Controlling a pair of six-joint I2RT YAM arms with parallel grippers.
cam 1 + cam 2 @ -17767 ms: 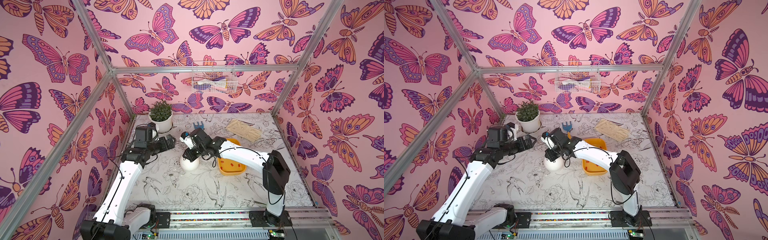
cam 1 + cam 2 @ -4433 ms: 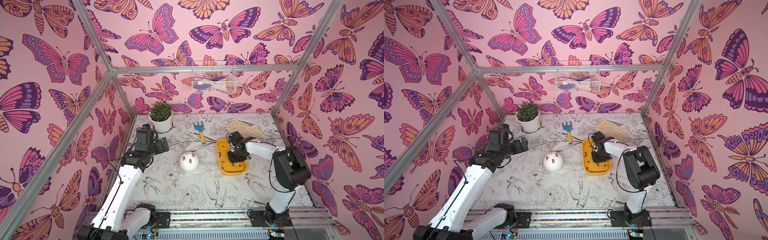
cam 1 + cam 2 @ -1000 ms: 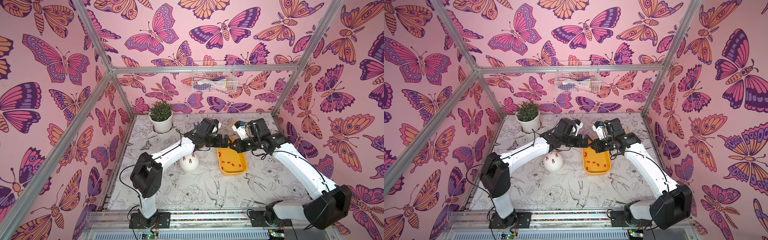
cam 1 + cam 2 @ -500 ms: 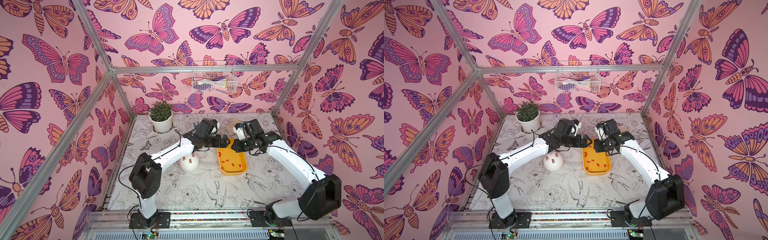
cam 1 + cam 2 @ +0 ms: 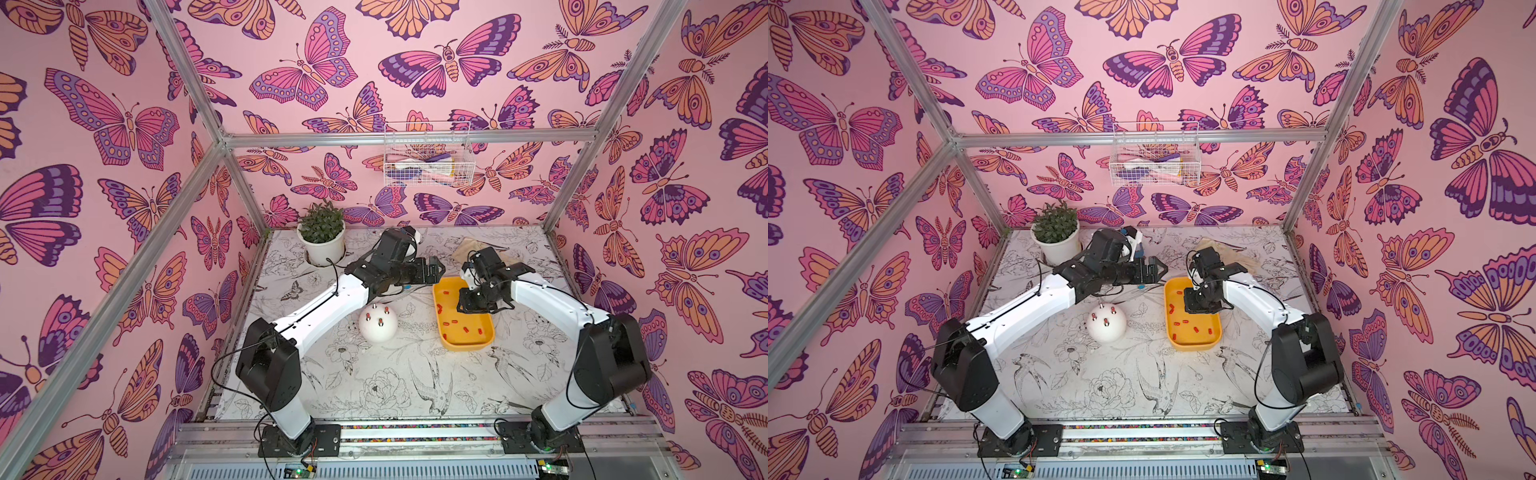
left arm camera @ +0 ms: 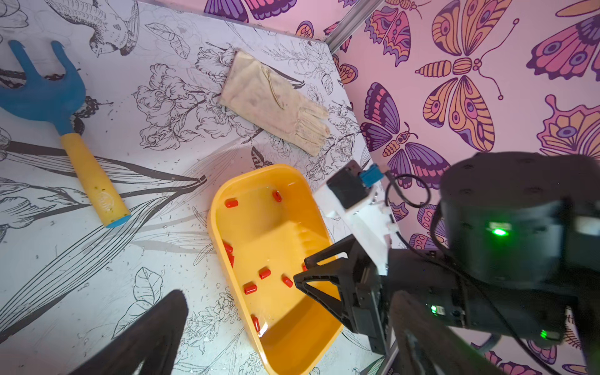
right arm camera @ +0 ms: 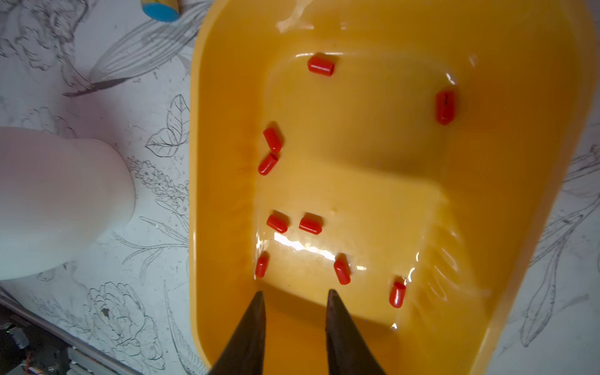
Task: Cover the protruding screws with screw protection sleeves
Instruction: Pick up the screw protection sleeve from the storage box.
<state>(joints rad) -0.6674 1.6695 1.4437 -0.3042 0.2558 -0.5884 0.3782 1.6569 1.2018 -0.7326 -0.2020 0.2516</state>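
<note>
The white dome (image 5: 377, 328) stands mid-table in both top views. Three of its protruding screws wear red sleeves (image 5: 1105, 321), and one thin stud (image 5: 1100, 306) looks bare. Several loose screw protection sleeves (image 7: 320, 66) lie in the yellow tray (image 5: 465, 345) to the dome's right. My right gripper (image 7: 294, 292) hovers above the tray, jaws a little apart with nothing between them. One sleeve (image 7: 342, 272) lies just beyond a fingertip. My left gripper (image 5: 437, 270) hovers wide open and empty by the tray's far left corner, facing the right gripper (image 6: 302, 271).
A potted plant (image 5: 322, 239) stands at the back left. A blue rake with a yellow handle (image 6: 48, 97) and a beige glove (image 6: 276, 100) lie behind the tray. A wire basket (image 5: 428, 153) hangs on the back wall. The left arm stretches across behind the dome.
The right gripper has come from above the white dome to above the tray, and its jaws have spread apart. The left arm has swung across from near the plant toward the tray.
</note>
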